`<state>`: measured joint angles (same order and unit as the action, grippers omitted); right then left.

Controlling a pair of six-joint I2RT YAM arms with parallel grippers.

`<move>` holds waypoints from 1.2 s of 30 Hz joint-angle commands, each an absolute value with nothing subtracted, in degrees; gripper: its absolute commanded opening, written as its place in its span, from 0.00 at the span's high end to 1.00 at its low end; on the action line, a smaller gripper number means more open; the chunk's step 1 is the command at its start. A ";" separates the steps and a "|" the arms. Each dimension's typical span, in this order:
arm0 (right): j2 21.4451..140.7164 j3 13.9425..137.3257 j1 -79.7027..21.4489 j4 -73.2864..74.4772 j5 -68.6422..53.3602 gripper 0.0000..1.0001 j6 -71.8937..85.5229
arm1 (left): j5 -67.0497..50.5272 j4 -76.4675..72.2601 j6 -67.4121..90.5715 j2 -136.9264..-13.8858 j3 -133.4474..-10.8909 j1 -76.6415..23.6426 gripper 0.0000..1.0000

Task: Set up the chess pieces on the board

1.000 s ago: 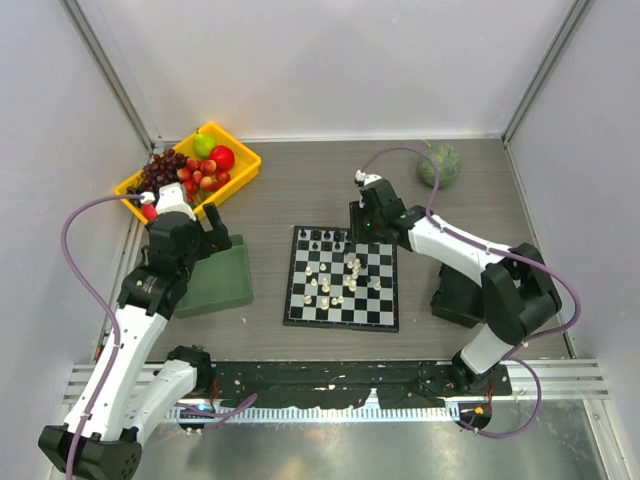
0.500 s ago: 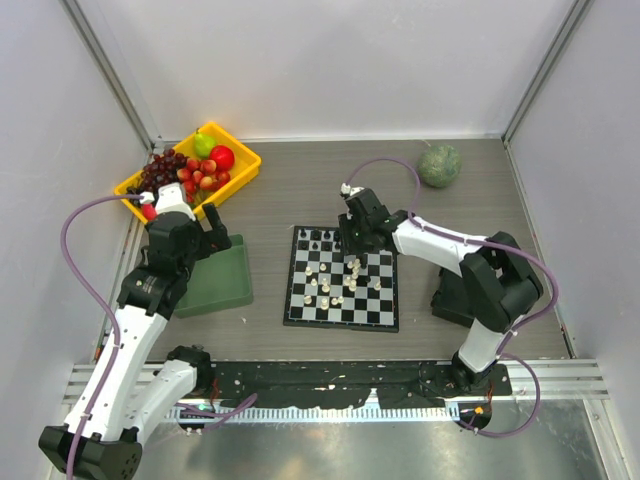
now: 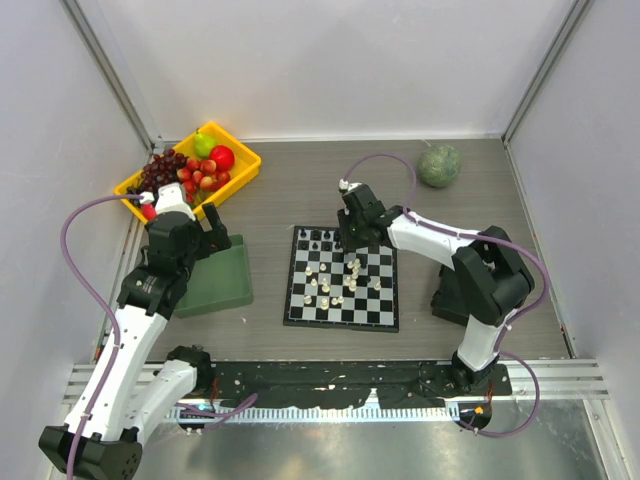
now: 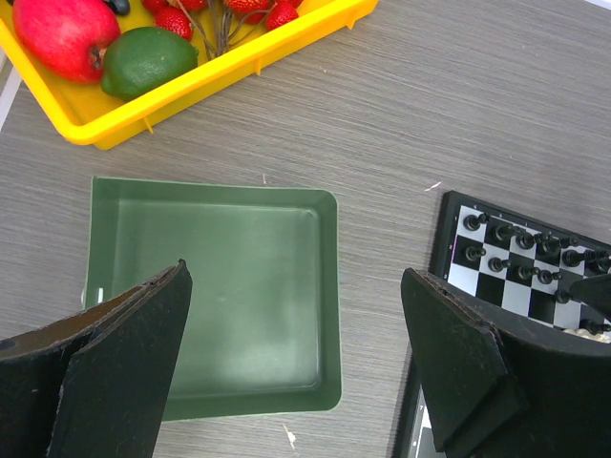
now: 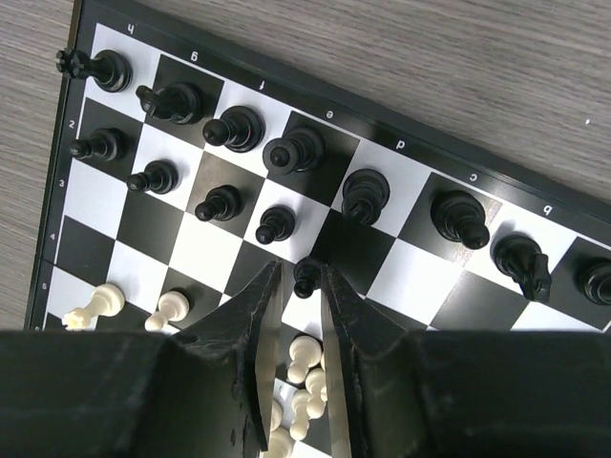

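Your right gripper (image 5: pixel 302 271) has come left in the last 1 second; it was over the far edge of the board (image 3: pixel 340 319), and now it hangs over the far rows; so I judge that a placing is at hand, not a fetching.

Going outward from your side: the nearest row of the board looks bare; the cream pieces (image 3: pixel 337 284) stand in a loose cluster at the middle, not yet in order; beyond them the black pieces (image 5: pixel 239 127) fill the back row, and 4 pawns stand in a line before it.

The jaws are narrow, closed to about a pawn's width, with a black pawn (image 5: pixel 305 278) between the tips, next to the 4th pawn; it seems held, though its base is hidden.

Your left gripper (image 4: pixel 296 282) has not moved; it is spread wide and empty above the green tray (image 4: pixel 215 239).
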<state>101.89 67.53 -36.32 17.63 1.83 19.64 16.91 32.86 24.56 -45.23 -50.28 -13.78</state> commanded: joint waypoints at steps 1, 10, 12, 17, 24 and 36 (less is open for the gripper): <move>102.39 69.96 -36.65 16.96 2.72 0.71 19.34 | 17.40 30.76 23.91 -44.65 -50.10 -13.27 0.01; 102.92 69.78 -36.65 17.31 2.99 0.80 19.16 | 17.14 30.41 23.91 -44.82 -49.83 -13.10 0.01; 103.01 69.79 -36.65 17.40 3.42 0.82 18.81 | 17.14 30.59 23.91 -44.82 -49.92 -13.18 0.01; 103.10 69.87 -36.56 17.58 5.97 0.85 18.28 | 16.96 30.50 23.99 -44.91 -49.75 -13.01 0.01; 103.53 70.05 -36.56 17.05 7.82 0.85 18.19 | 17.05 30.59 23.99 -44.74 -49.75 -12.92 0.01; 104.68 70.22 -36.47 16.61 8.17 0.84 18.72 | 16.96 30.59 23.82 -44.74 -50.10 -12.75 0.01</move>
<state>103.57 68.58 -36.32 17.52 6.46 19.05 16.91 32.86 24.56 -45.23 -49.89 -13.30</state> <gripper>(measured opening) 0.167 0.993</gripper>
